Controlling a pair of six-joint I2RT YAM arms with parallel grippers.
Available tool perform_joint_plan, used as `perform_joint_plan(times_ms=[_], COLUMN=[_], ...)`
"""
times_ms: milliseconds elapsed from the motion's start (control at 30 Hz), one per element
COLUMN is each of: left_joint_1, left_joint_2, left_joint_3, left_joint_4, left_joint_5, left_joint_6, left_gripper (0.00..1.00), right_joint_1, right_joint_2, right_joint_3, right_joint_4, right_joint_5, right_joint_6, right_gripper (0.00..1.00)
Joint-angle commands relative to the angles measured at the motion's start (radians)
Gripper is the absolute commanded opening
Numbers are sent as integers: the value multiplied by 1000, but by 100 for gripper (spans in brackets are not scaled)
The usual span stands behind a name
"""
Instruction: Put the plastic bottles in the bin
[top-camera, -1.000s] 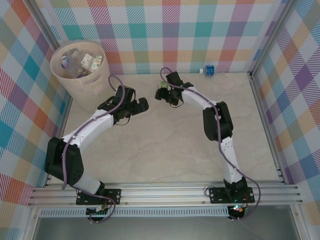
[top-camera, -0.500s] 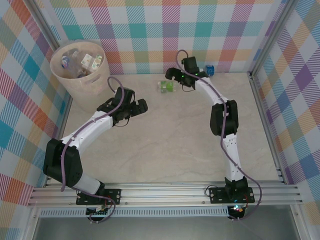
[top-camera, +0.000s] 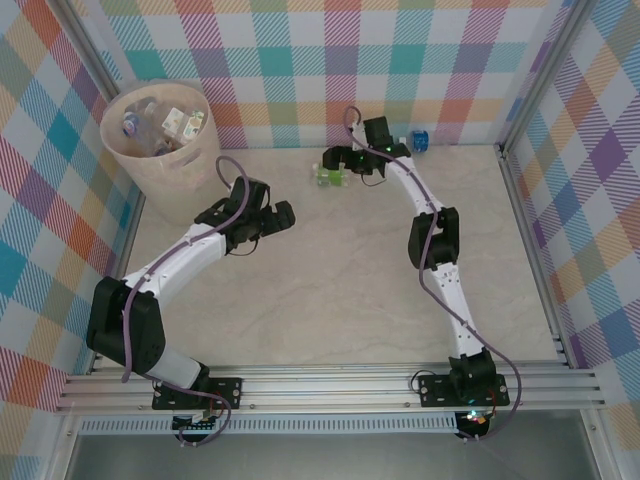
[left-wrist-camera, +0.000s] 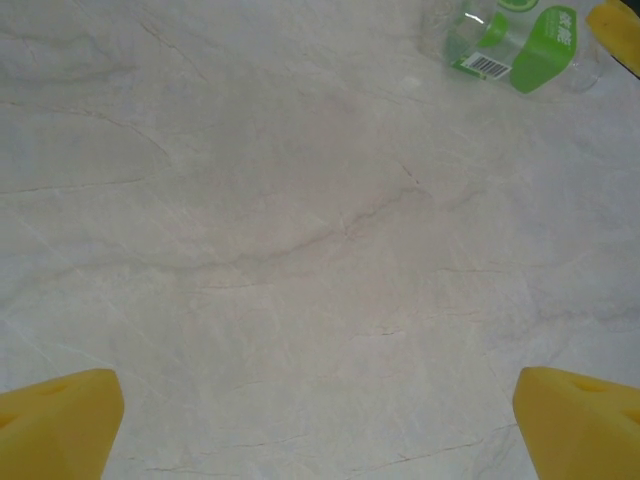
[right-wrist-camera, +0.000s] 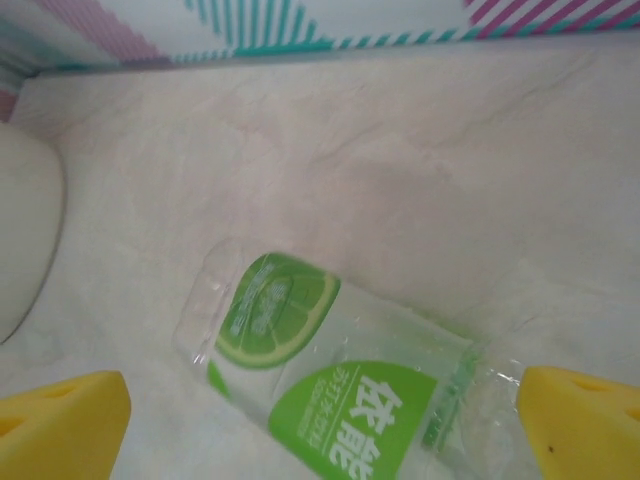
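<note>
Returning right gripper (top-camera: 335, 161) over green bottle (top-camera: 326, 177)

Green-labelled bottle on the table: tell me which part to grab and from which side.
Take the green-labelled bottle at its labelled middle, from straight above: it lies on its side on the table. It lies slanted under the open right end effector, so probably turn the wrist to close across its width.

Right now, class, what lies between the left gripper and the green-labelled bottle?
Nothing: bare table separates the left gripper from the green-labelled bottle, per the left wrist view.
</note>
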Motion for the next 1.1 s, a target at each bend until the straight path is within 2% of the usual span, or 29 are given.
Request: perform_joint_plan(times_ms=[0,67,200,267,333,433,733,1067], left_joint_1=[3,4,4,4,4,4,5,4], left_joint_2=[-28,-35,-50,-58,-69,-80,-85,-71], left_joint_3=[-21,-30,-36,-38,-44,-53,-68,-64], left_joint_4=[-4,1,-3,-8,-8,-8,-4,-3], left_joint_5=[-6,-9,-10,-15,-19,-27,-37,-39], left_joint_6=[-9,-15,-17,-14,-13,-13,-18,-18], left_gripper=[100,100,100,100,100,100,100,100], right_joint_1=[10,24,74,92,107,131,161,164], right_joint_2=[-41,-88,-183,-199,-204,-205,-138,-106], right_joint_3=[-9,-86,-243,-267,-280,-283,-187,-180], right_joint_4=[-88,-103,-108,-131,-150,-157,-194,-171], right_joint_5=[-173,-164,30,78,116,238,429,396], right_joint_6=[-22,-32,-105,-141,-156,-172,-189,-191], right_gripper=[97,97,97,97,97,96,95,92])
